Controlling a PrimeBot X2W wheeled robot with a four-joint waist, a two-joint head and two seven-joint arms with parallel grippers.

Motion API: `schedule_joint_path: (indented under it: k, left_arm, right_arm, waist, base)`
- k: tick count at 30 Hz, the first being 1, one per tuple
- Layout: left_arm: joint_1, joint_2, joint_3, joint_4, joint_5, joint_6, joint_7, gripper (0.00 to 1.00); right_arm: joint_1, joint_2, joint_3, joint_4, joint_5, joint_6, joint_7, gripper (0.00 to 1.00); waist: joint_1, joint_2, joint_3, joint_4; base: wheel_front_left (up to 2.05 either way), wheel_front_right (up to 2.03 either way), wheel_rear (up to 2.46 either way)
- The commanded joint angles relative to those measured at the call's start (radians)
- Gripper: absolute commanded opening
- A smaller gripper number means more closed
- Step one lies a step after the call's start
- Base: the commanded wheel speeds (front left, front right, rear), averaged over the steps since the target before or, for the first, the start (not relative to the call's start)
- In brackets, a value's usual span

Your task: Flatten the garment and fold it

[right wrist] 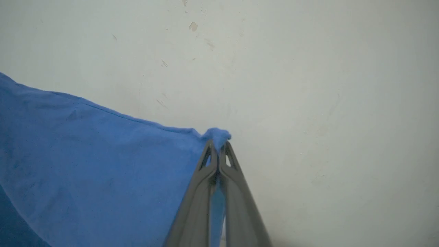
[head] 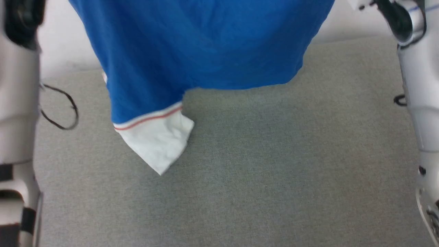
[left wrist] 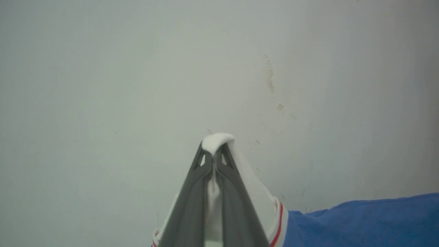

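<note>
Jaws clamped on both sides: left jaws on a white sleeve (left wrist: 219,139) of the jersey (head: 205,44), right jaws on its blue edge (right wrist: 217,133). A second sleeve (head: 154,144) dangles at seven o'clock over the grey desk (head: 274,171).

A grey-green, felt-like surface (head: 260,178) spreads from the centre of the head view to 6 o'clock, evenly lit; it may be carpet or a covered tabletop. At 10 o'clock it meets a pale wall (head: 65,48) along a blurred line. In the left wrist view an off-white wall carries a chipped patch (left wrist: 270,77) at about 1 o'clock, and the right wrist view shows a small chip (right wrist: 193,26) near 12 o'clock amid faint scuffs.
</note>
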Motion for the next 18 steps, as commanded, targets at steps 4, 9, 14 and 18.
schedule_joint_path:
  k: [4, 9, 14, 18]
  left_arm:
    - [-0.105, 0.014, -0.002, 0.039, 0.026, 0.005, -0.024, 0.00]
    - [-0.226, 0.006, -0.004, 0.065, 0.036, -0.001, -0.052, 0.00]
    - [-0.348, -0.006, -0.019, 0.088, 0.061, -0.025, -0.130, 0.00]
    - [-0.430, -0.007, -0.047, 0.098, 0.089, -0.073, -0.220, 0.00]
  right_arm:
    - [-0.091, 0.022, 0.000, 0.067, -0.032, -0.001, -0.027, 0.00]
    - [-0.187, 0.037, -0.028, 0.132, -0.078, -0.001, -0.058, 0.00]
    - [-0.289, 0.058, -0.077, 0.176, -0.133, -0.001, -0.104, 0.00]
    - [-0.365, 0.070, -0.109, 0.188, -0.199, -0.001, -0.169, 0.00]
  waist:
    - [-0.0001, 0.0001, 0.075, -0.030]
    - [-0.0001, 0.0001, 0.167, -0.036]
    - [-0.0001, 0.0001, 0.276, -0.033]
    - [-0.0001, 0.0001, 0.361, -0.027]
  base:
    - [0.00, 0.00, 0.00]
    - [0.00, 0.00, 0.00]
    - [0.00, 0.00, 0.00]
    - [0.00, 0.00, 0.00]
